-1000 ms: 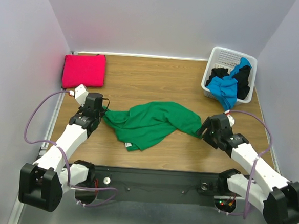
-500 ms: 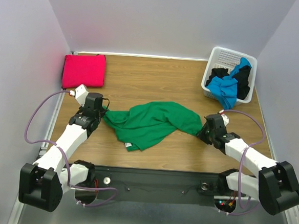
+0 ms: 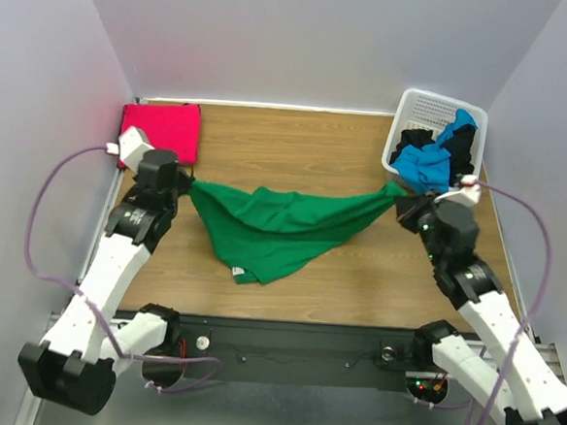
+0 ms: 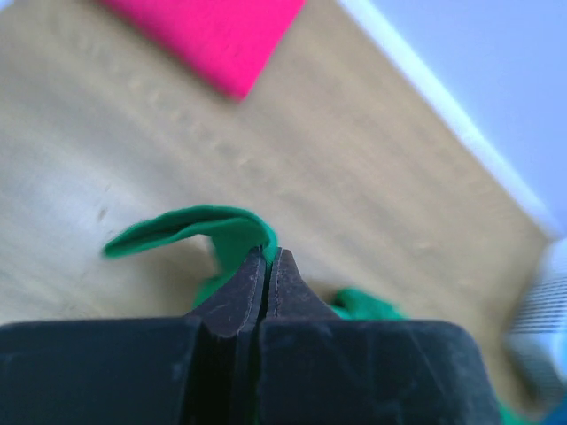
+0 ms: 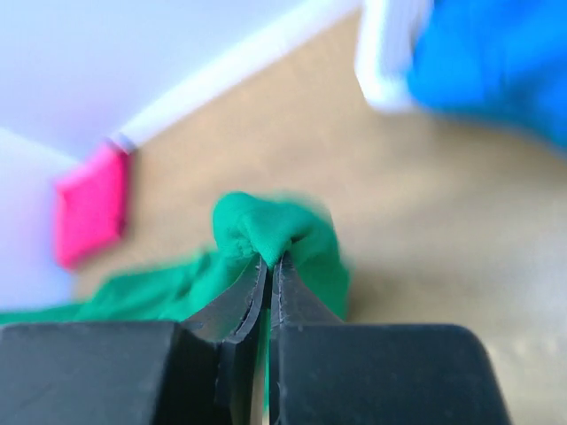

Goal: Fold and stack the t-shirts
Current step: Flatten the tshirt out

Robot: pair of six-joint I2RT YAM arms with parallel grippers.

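Top external view: the green t-shirt (image 3: 278, 227) is strung across the middle of the surface (image 3: 298, 145), its lower bulk apparently sagging onto the wood. The left claw (image 3: 186, 180) and right claw (image 3: 399, 195) are each clamped on one end. To spread it well, pull evenly and level, then lower it flat, apart from the folded magenta t-shirt (image 3: 160, 134) and white basket (image 3: 427, 108).
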